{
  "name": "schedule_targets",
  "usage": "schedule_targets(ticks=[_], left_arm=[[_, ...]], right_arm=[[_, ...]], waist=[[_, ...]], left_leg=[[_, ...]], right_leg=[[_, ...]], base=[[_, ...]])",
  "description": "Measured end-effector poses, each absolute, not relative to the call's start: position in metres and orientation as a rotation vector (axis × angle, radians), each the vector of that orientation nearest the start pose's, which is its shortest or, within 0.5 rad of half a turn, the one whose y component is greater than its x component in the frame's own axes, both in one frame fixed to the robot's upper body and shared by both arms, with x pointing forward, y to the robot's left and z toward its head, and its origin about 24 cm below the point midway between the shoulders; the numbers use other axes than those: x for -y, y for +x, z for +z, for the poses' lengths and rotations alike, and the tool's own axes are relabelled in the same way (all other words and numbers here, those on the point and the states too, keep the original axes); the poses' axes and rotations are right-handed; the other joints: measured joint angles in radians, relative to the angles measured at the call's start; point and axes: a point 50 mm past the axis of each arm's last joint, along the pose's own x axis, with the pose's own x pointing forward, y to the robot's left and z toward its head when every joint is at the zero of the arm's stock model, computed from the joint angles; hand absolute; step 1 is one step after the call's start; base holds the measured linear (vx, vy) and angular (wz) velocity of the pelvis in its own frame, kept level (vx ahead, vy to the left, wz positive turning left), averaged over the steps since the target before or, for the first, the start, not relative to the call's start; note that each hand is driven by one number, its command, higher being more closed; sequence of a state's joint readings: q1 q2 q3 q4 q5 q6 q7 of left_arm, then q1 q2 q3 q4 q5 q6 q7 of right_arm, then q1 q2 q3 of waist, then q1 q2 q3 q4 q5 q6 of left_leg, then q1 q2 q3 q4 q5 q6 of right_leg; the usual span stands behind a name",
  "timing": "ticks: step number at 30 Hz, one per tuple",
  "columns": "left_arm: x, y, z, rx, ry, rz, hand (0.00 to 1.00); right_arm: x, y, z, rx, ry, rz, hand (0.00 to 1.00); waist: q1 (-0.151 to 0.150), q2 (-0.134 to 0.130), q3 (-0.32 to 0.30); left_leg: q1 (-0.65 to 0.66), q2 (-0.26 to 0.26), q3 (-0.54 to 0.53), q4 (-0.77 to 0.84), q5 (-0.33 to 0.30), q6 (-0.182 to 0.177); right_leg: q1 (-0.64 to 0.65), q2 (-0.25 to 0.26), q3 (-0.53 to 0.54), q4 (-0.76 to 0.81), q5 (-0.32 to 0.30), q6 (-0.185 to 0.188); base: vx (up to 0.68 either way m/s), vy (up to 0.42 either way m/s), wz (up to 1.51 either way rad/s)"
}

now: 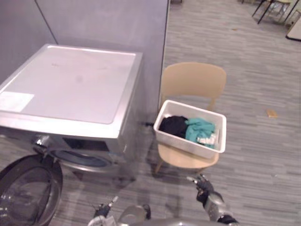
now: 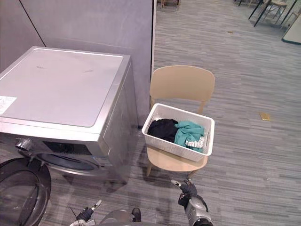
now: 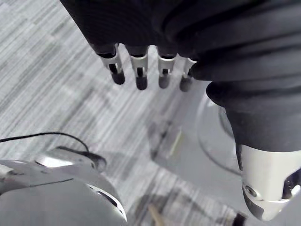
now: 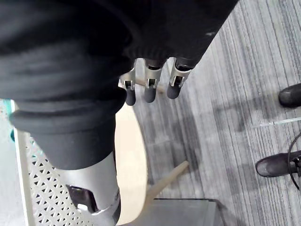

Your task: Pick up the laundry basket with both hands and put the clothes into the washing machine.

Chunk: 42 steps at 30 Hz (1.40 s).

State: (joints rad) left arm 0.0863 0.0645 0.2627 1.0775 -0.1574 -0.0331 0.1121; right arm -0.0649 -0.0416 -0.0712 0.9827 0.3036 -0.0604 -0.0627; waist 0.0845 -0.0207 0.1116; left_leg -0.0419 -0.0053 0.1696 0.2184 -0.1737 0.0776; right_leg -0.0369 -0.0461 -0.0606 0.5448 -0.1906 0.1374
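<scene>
Item, left hand (image 3: 197, 33): back and wrist under a black ribbed cover. Its fingers (image 3: 140, 70) are silver, slotted along their length, with rounded dark tips. Its thumb (image 3: 265, 181) is a stout silver barrel with one small round screw (a dark recess sits beside it).

Item, right hand (image 4: 84, 52): the same black ribbed cover, silver dark-tipped fingers (image 4: 149, 87), and a silver thumb (image 4: 101, 179) with a dark inset. The right forearm (image 2: 197, 213) is silver-grey and rounded.

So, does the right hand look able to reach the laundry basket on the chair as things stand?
Probably yes: the right hand hangs open just short of the chair, with the front edge of the seat between it and the near wall of the laundry basket.
</scene>
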Motion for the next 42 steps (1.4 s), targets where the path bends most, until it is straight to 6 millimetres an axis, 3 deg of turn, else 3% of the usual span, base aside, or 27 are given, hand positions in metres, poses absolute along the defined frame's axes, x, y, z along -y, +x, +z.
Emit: schedule_targets(ticks=[1, 3, 4, 6, 9, 10, 12, 13, 14, 17, 20, 22, 26, 29, 32, 35, 40, 42], left_arm=[[-0.215, 0.082, -0.162, -1.105, -0.128, 0.468, 0.00], [-0.217, 0.086, -0.161, -1.098, -0.097, 0.440, 0.00], [-0.217, 0.086, -0.160, -1.094, -0.096, 0.439, 0.00], [-0.214, 0.095, -0.159, -1.074, -0.092, 0.422, 0.00], [-0.215, 0.113, -0.153, -1.007, -0.081, 0.407, 0.00], [-0.216, 0.112, -0.153, -1.010, -0.078, 0.408, 0.00], [-0.220, 0.105, -0.154, -1.027, -0.065, 0.416, 0.00], [-0.231, 0.099, -0.153, -1.036, -0.041, 0.436, 0.00], [-0.233, 0.093, -0.155, -1.057, -0.044, 0.453, 0.00], [-0.230, 0.083, -0.158, -1.068, -0.119, 0.521, 0.00], [-0.232, 0.074, -0.159, -1.078, -0.154, 0.573, 0.00], [-0.237, 0.060, -0.160, -1.100, -0.160, 0.612, 0.00], [-0.244, 0.060, -0.158, -1.102, -0.113, 0.596, 0.00], [-0.238, 0.082, -0.156, -1.062, -0.104, 0.549, 0.00], [-0.231, 0.125, -0.145, -0.954, -0.072, 0.473, 0.00], [-0.229, 0.163, -0.126, -0.801, -0.052, 0.464, 0.00], [-0.215, 0.203, -0.105, -0.657, -0.018, 0.418, 0.00], [-0.211, 0.207, -0.103, -0.645, -0.019, 0.422, 0.00]], right_arm=[[0.174, 0.167, -0.133, -0.831, 0.231, -0.253, 0.00], [0.171, 0.171, -0.125, -0.776, 0.226, -0.229, 0.00], [0.172, 0.179, -0.117, -0.725, 0.226, -0.226, 0.00], [0.178, 0.193, -0.102, -0.631, 0.229, -0.237, 0.00], [0.194, 0.211, -0.071, -0.457, 0.245, -0.301, 0.00], [0.199, 0.215, -0.063, -0.414, 0.242, -0.317, 0.00], [0.208, 0.217, -0.048, -0.331, 0.212, -0.352, 0.00], [0.212, 0.218, -0.039, -0.286, 0.202, -0.362, 0.00], [0.219, 0.220, -0.031, -0.253, 0.162, -0.368, 0.00], [0.234, 0.229, -0.011, -0.174, 0.044, -0.335, 0.00], [0.240, 0.236, -0.002, -0.156, -0.080, -0.277, 0.00], [0.231, 0.253, 0.011, -0.114, -0.155, -0.182, 0.00], [0.204, 0.289, 0.026, -0.074, -0.245, -0.023, 0.00], [0.175, 0.327, 0.048, -0.024, -0.316, 0.100, 0.00], [0.156, 0.370, 0.093, 0.054, -0.398, 0.145, 0.00], [0.161, 0.393, 0.119, 0.057, -0.429, 0.095, 0.00], [0.185, 0.403, 0.126, -0.016, -0.490, -0.020, 0.00], [0.190, 0.404, 0.126, -0.037, -0.501, -0.056, 0.00]], waist=[[-0.017, -0.003, 0.000], [-0.031, -0.013, -0.004], [-0.044, -0.011, -0.003], [-0.051, 0.003, 0.000], [-0.059, 0.004, 0.002], [-0.064, -0.003, -0.002], [-0.068, -0.034, -0.018], [-0.066, -0.079, -0.031], [-0.063, -0.086, -0.034], [-0.043, -0.074, -0.043], [-0.037, -0.065, -0.046], [-0.025, -0.070, -0.049], [0.003, -0.098, -0.037], [0.052, -0.091, 0.045], [0.091, -0.072, 0.183], [0.099, -0.067, 0.294], [0.103, -0.043, 0.359], [0.104, -0.035, 0.364]], left_leg=[[0.020, 0.000, -0.004, -0.004, -0.010, 0.002], [0.050, 0.002, -0.002, -0.018, -0.013, 0.004], [0.070, 0.009, -0.005, -0.021, -0.011, 0.003], [0.084, 0.033, -0.016, -0.019, -0.007, -0.004], [0.068, 0.082, -0.067, -0.019, 0.006, -0.028], [0.067, 0.091, -0.077, -0.019, 0.008, -0.035], [0.069, 0.093, -0.097, -0.018, 0.004, -0.075], [0.075, 0.085, -0.116, -0.016, -0.015, -0.109], [0.079, 0.098, -0.133, -0.012, -0.024, -0.135], [0.055, 0.148, -0.147, -0.037, -0.012, -0.179], [0.050, 0.184, -0.174, -0.057, 0.005, -0.208], [0.040, 0.213, -0.200, -0.085, 0.009, -0.224], [-0.022, 0.221, -0.259, -0.107, 0.050, -0.254], [-0.071, 0.217, -0.298, -0.090, 0.070, -0.258], [-0.158, 0.187, -0.337, -0.056, 0.097, -0.256], [-0.222, 0.142, -0.362, 0.008, 0.101, -0.256], [-0.323, 0.105, -0.384, 0.075, 0.100, -0.255], [-0.350, 0.102, -0.382, 0.076, 0.106, -0.247]], right_leg=[[-0.052, -0.018, -0.025, 0.129, 0.030, 0.047], [-0.106, -0.070, -0.094, 0.251, 0.035, 0.019], [-0.111, -0.120, -0.166, 0.263, 0.002, -0.021], [-0.109, -0.165, -0.233, 0.193, -0.028, -0.039], [-0.108, -0.173, -0.203, -0.039, -0.017, -0.036], [-0.107, -0.178, -0.178, -0.105, 0.008, -0.038], [-0.105, -0.186, -0.119, -0.218, 0.142, -0.019], [-0.098, -0.192, -0.100, -0.263, 0.291, -0.003], [-0.068, -0.178, -0.115, -0.296, 0.241, 0.039], [0.000, -0.120, -0.172, -0.466, 0.226, 0.015], [0.031, -0.071, -0.201, -0.531, 0.235, -0.005], [0.045, -0.037, -0.224, -0.574, 0.248, -0.025], [0.010, -0.022, -0.276, -0.599, 0.266, -0.050], [-0.032, -0.029, -0.302, -0.549, 0.260, -0.061], [-0.158, -0.082, -0.326, -0.379, 0.207, -0.071], [-0.233, -0.144, -0.330, -0.252, 0.168, -0.067], [-0.312, -0.189, -0.344, -0.186, 0.160, -0.065], [-0.345, -0.202, -0.343, -0.170, 0.159, -0.067]], base=[[0.11, 0.055, 0.05], [0.14, 0.010, 0.05], [0.15, -0.012, 0.01], [0.14, -0.068, 0.10], [0.11, -0.154, 0.30], [0.13, -0.287, 0.36], [0.10, -0.293, 0.28], [0.10, -0.415, 0.28], [0.11, -0.472, 0.13], [0.05, -0.328, -0.02], [-0.01, -0.250, 0.19], [-0.05, -0.150, 0.15], [-0.06, -0.080, 0.37], [-0.12, -0.026, 0.30], [-0.19, 0.020, 0.29], [-0.19, 0.058, 0.29], [-0.14, 0.068, 0.19], [-0.08, 0.032, 0.02]])
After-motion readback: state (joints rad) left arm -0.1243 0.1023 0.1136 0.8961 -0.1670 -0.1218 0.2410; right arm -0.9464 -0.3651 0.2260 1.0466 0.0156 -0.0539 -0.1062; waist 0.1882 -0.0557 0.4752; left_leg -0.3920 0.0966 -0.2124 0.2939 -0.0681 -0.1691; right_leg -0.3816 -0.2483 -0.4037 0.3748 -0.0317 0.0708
